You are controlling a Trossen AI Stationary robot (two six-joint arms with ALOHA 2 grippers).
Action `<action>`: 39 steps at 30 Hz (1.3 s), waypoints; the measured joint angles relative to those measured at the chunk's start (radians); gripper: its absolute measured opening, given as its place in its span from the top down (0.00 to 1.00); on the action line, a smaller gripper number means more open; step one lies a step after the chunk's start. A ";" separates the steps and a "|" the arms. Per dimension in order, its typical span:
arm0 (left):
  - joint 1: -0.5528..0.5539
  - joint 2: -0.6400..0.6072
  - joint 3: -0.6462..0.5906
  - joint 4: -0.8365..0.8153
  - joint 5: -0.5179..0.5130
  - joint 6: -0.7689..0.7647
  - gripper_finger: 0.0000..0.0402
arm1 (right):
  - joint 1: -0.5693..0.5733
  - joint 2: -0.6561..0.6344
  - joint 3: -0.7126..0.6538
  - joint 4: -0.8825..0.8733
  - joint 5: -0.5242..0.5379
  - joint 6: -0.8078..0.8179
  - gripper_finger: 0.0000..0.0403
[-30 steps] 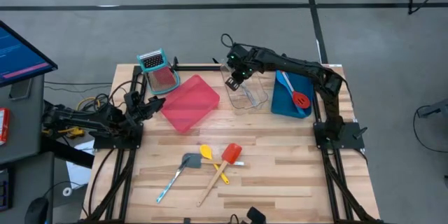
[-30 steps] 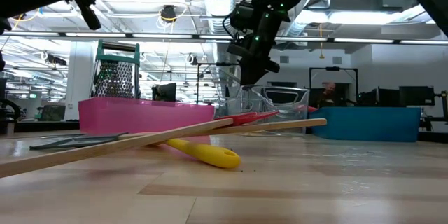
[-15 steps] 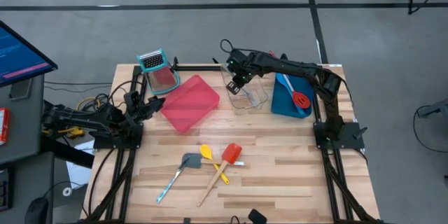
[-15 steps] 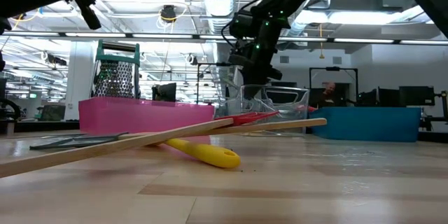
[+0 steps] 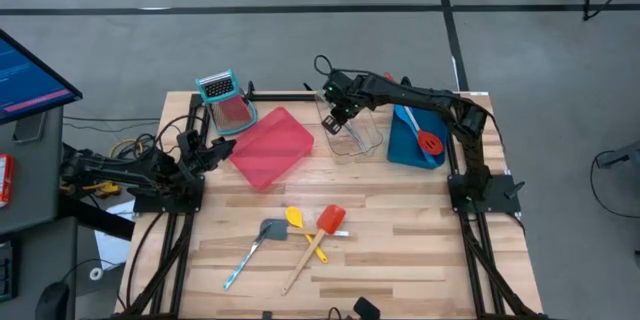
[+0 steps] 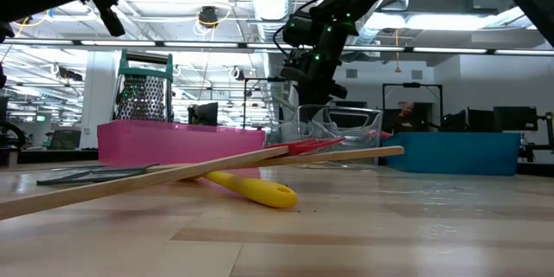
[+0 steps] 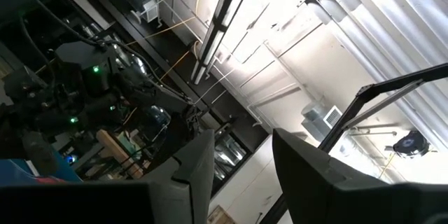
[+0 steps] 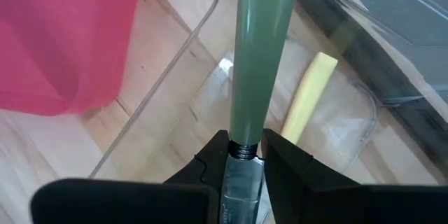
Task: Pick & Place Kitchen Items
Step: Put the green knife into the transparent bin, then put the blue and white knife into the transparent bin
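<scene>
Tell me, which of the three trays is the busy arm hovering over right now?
The clear tray, the middle one between the red tray and the blue tray. The right gripper hangs above it, gripping a green-handled utensil.

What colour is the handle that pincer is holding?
Pale green handle, clearest in the right wrist view.

Red tray (image 5: pixel 270 146); blue tray (image 5: pixel 410 143); clear tray (image 5: pixel 355 136). Grater (image 5: pixel 222 95), teal top. Spoon (image 5: pixel 303 230), yellow; spatula (image 5: pixel 329 220), red head, pale wooden handle; spatula (image 5: pixel 268 230), grey-teal; spoon (image 5: pixel 428 142), red. Knife (image 8: pixel 260 49), sage-green handle, silver blade. Desk (image 5: pixel 400 230), light wood-grain.
</scene>
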 joint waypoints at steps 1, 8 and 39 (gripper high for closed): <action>0.000 0.000 0.000 0.000 0.000 0.000 0.67 | 0.000 0.000 0.000 0.000 0.000 0.000 0.84; 0.000 0.000 0.000 0.001 0.000 0.000 0.67 | 0.000 -0.002 -0.021 0.023 0.002 0.004 0.84; 0.000 0.000 0.000 0.005 -0.003 0.000 0.67 | -0.013 -0.001 -0.138 0.099 -0.007 0.065 0.67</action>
